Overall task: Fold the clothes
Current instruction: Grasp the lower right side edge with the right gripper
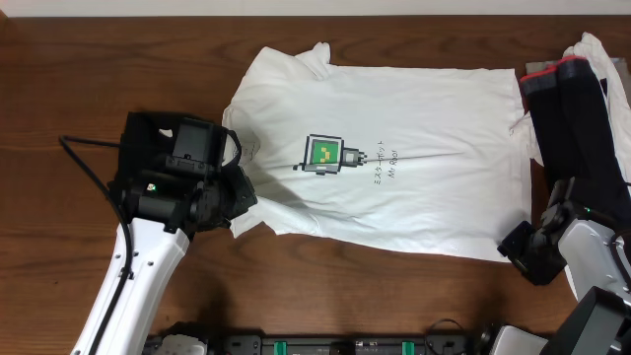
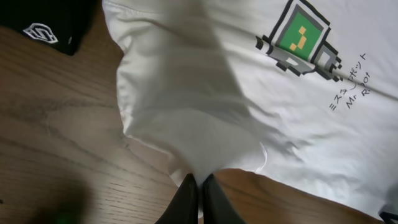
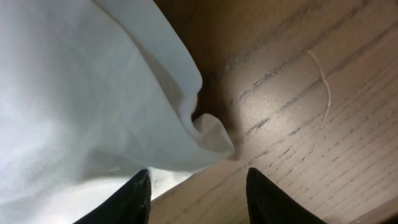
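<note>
A large white T-shirt (image 1: 414, 187) with a green pixel-robot print (image 1: 323, 155) lies spread flat on the wooden table. My left gripper (image 2: 199, 186) is shut on the shirt's near left sleeve edge (image 2: 186, 124); overhead it sits at the shirt's left side (image 1: 237, 202). My right gripper (image 3: 198, 183) is open just above the table at the shirt's near right hem corner (image 3: 211, 134), with cloth by its left finger; overhead it is at the lower right (image 1: 523, 247).
A pile of black and white garments (image 1: 582, 99) lies at the table's right edge. A black object with a white logo (image 2: 43, 28) shows at the top left of the left wrist view. Bare wood (image 1: 59, 89) surrounds the shirt.
</note>
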Robot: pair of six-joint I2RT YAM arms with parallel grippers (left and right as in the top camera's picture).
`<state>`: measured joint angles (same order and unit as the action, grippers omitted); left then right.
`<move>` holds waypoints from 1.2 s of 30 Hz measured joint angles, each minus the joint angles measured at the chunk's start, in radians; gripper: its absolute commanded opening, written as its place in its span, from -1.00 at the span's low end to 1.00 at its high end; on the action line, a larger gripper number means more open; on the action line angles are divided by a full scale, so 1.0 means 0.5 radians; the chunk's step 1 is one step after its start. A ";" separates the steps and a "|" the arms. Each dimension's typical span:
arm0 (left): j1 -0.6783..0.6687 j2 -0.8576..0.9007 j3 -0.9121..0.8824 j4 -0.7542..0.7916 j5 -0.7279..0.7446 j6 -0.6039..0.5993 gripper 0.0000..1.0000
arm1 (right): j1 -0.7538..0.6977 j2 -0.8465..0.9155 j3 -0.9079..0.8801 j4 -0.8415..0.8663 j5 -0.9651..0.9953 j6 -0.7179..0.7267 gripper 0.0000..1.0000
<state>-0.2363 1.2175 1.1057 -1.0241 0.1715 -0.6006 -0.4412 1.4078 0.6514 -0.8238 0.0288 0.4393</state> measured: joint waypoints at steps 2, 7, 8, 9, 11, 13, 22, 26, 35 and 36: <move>0.000 0.000 0.000 0.003 -0.007 0.000 -0.88 | 0.000 0.000 -0.011 0.062 -0.005 0.002 -0.06; 0.000 0.001 0.000 0.005 -0.023 0.000 -0.88 | -0.001 -0.010 -0.119 0.265 -0.014 0.050 -0.12; 0.000 0.001 0.000 0.002 -0.027 0.001 -0.88 | -0.001 -0.020 -0.129 0.283 -0.013 0.062 -0.15; 0.000 0.000 0.000 0.001 -0.029 0.001 -0.88 | -0.001 -0.029 -0.138 0.292 -0.012 0.066 -0.17; 0.002 0.001 0.000 0.000 -0.030 0.001 -0.88 | -0.001 -0.043 -0.152 0.317 -0.005 0.088 -0.22; 0.002 0.001 0.000 0.000 -0.030 0.001 -0.88 | -0.001 -0.049 -0.157 0.333 0.003 0.098 -0.41; 0.002 0.001 0.000 -0.003 -0.030 0.006 -0.88 | -0.005 -0.023 -0.103 0.154 -0.069 0.093 -0.98; 0.002 0.001 0.005 -0.050 -0.031 0.014 -0.88 | -0.004 -0.016 0.018 -0.171 -0.104 0.029 -0.98; 0.002 0.000 0.108 -0.185 -0.032 0.077 -0.88 | -0.004 -0.090 0.314 -0.562 -0.198 -0.165 -0.97; 0.002 0.001 0.118 -0.188 -0.037 0.083 -0.88 | -0.004 -0.101 0.320 -0.566 -0.208 -0.173 -0.98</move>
<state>-0.2356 1.2179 1.1648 -1.1183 0.1528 -0.5591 -0.4431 1.3571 0.8116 -1.1069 -0.0753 0.3527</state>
